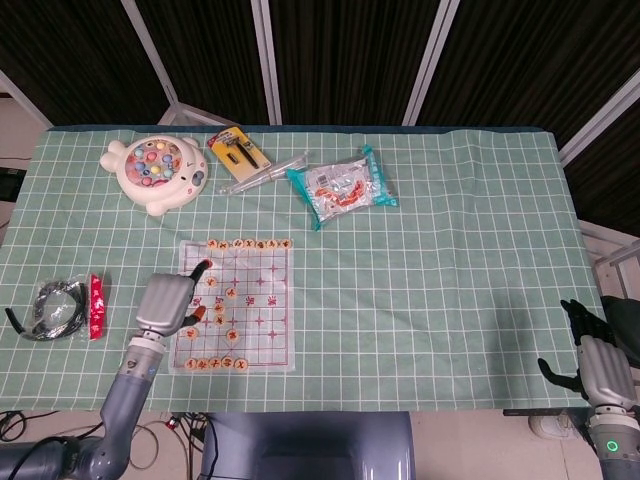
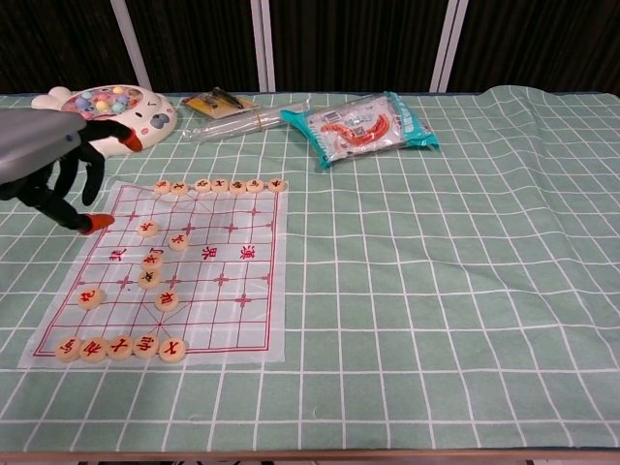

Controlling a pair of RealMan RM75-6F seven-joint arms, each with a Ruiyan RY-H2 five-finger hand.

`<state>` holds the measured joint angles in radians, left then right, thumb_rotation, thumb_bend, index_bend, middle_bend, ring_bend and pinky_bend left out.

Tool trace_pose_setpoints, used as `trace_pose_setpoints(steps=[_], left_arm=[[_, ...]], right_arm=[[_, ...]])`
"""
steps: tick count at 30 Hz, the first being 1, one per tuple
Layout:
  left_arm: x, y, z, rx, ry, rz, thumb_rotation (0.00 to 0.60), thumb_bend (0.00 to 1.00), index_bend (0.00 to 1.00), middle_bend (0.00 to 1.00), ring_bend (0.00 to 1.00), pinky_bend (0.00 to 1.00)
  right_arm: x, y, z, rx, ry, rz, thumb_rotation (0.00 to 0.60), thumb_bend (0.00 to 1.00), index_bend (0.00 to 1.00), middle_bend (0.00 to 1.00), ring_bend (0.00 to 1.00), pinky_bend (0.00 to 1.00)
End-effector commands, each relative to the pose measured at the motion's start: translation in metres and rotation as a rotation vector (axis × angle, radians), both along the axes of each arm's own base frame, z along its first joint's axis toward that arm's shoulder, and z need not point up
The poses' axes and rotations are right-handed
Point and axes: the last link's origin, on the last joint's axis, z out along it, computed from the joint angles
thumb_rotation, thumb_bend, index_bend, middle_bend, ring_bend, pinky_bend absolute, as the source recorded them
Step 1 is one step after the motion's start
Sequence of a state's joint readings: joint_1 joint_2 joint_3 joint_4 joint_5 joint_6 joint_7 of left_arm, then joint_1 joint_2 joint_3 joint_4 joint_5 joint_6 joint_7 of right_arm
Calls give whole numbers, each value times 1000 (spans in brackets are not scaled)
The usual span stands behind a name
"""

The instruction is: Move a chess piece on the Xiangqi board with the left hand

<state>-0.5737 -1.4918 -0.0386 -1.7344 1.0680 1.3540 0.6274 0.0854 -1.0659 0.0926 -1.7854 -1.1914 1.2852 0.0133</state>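
The Xiangqi board (image 1: 262, 318) (image 2: 228, 266) is a clear sheet with red lines on the green checked cloth. Round tan pieces stand in a row along its far edge (image 2: 221, 184) and its near edge (image 2: 120, 347). Several more sit in the left middle, around one piece (image 2: 151, 278). My left hand (image 1: 170, 303) (image 2: 50, 167) hovers over the board's left edge. It is raised, its orange-tipped fingers are spread, and it holds nothing. My right hand (image 1: 598, 362) rests off the table's near right corner, fingers apart and empty.
A white fishing toy (image 1: 158, 173) (image 2: 105, 112), a card of tools (image 1: 238, 150) and a teal snack bag (image 1: 343, 187) (image 2: 363, 126) lie at the back. A black cable coil (image 1: 55, 308) and a red packet (image 1: 96, 305) lie left of the board.
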Motion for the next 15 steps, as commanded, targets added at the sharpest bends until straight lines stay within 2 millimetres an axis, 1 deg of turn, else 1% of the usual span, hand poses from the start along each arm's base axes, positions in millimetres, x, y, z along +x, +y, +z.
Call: trace_pose_setpoints(steps=[1, 3, 5, 6, 11, 15], left_arm=[[-25, -20, 23, 54, 2, 2, 600, 120, 7, 161, 201, 282], [-40, -32, 36, 85, 8, 9, 600, 74, 0, 34, 61, 147], [-55, -43, 48, 112, 24, 13, 600, 49, 0, 0, 8, 60], [-62, -48, 53, 125, 35, 14, 600, 41, 0, 0, 0, 35], [-88, -70, 75, 180, 67, 6, 600, 28, 0, 0, 0, 2], [-98, -77, 84, 200, 42, 20, 600, 28, 0, 0, 0, 0]], right_arm=[[0, 0, 0, 0, 7, 4, 600, 366, 0, 0, 0, 0], [0, 0, 0, -1, 14, 9, 600, 367, 0, 0, 0, 0], [0, -1, 0, -2, 24, 14, 600, 366, 0, 0, 0, 0], [0, -1, 0, -4, 26, 16, 600, 366, 0, 0, 0, 0], [1, -1, -1, -8, 40, 25, 600, 366, 0, 0, 0, 0], [1, 0, -1, -7, 54, 34, 600, 366, 0, 0, 0, 0]])
